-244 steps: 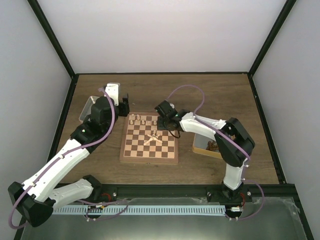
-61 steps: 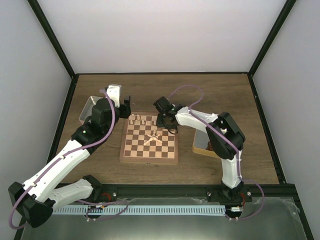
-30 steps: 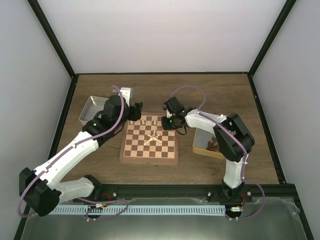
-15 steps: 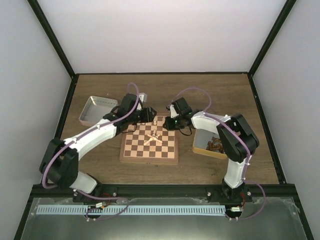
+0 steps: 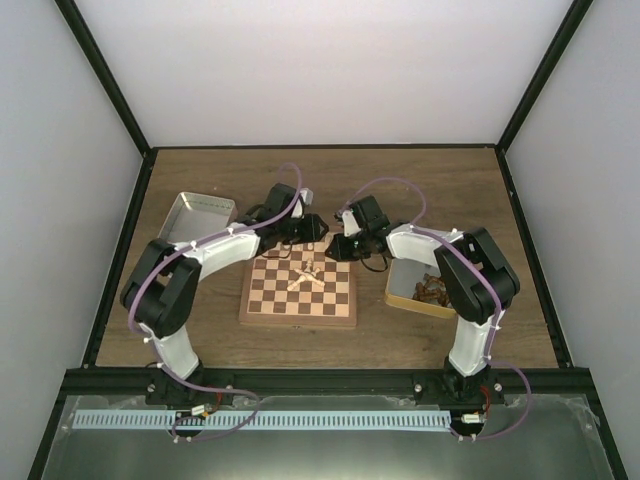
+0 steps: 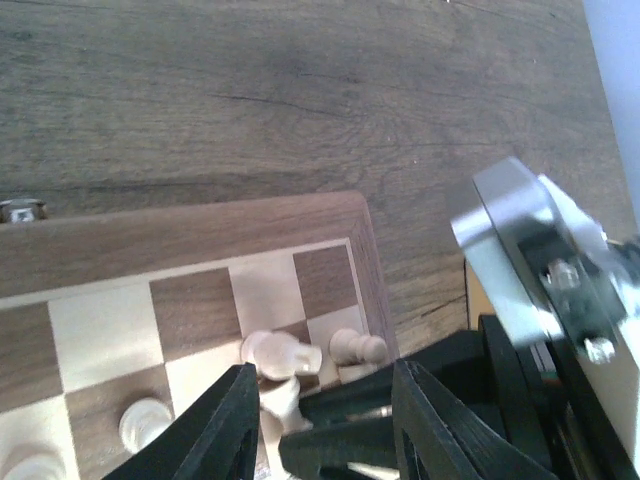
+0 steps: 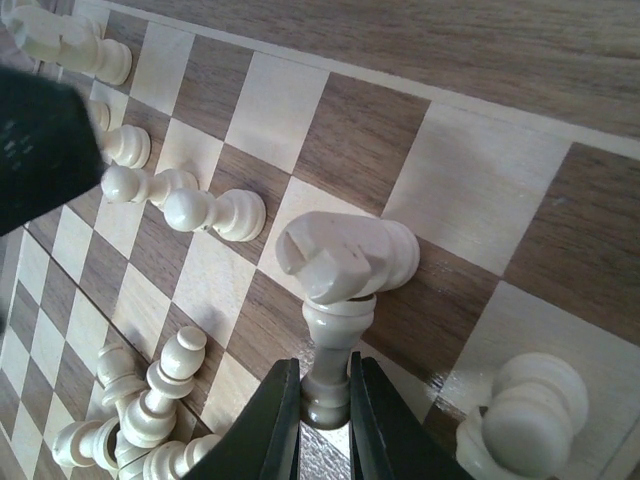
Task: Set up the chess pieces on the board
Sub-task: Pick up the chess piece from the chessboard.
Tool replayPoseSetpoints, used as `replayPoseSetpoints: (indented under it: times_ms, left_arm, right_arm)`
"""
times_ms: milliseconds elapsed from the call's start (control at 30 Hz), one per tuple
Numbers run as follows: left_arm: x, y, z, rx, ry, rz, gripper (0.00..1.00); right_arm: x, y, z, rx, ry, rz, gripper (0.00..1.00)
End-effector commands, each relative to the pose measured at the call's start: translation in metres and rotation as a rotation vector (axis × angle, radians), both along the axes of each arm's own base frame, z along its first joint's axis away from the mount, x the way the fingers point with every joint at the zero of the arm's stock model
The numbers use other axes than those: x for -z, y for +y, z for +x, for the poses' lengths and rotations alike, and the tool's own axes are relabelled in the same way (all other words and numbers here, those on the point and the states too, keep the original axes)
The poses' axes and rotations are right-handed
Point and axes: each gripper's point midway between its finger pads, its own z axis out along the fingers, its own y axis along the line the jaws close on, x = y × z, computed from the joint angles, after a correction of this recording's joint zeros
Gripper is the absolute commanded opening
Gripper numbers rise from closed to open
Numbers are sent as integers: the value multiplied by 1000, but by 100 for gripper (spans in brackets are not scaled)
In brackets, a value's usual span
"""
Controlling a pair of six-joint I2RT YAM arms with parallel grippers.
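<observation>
The board [image 5: 298,295] lies mid-table. A row of cream chess pieces [image 5: 283,251] stands along its far edge and a loose heap [image 5: 305,275] lies in its middle. My right gripper [image 5: 339,247] is over the far right squares. In the right wrist view it [image 7: 326,405] is shut on a cream piece [image 7: 334,350], right next to a knight [image 7: 345,255]. My left gripper [image 5: 311,228] hovers open and empty above the same corner. In the left wrist view its jaws [image 6: 325,400] frame the right gripper's black fingers and two pieces [image 6: 280,352].
A silver tin [image 5: 200,213] sits left of the board. A tan tray [image 5: 404,293] with dark pieces sits to its right. Both wrists crowd the board's far right corner. A rook [image 7: 522,412] and a heap of pieces [image 7: 140,415] flank the held piece.
My left arm has swung from the silver tin across to the board's far right corner. My right gripper has shifted slightly right along the far edge, and has closed.
</observation>
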Motion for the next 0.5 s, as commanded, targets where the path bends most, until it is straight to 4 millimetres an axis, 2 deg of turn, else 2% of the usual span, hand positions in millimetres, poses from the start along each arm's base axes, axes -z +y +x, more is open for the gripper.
replayPoseSetpoints:
  times_ms: [0,200,467]
  left_arm:
    - [-6,-11,14,17,-23,-23,38]
    - [17,-17,14,50,30,10,33]
    - [36,-18,8,78,69,43,25]
  right_arm:
    - [11,-6,-11,2,56,-10,2]
    - [11,-5,-12,10,65,2,2]
    - [12,-5,-11,19,68,6,2]
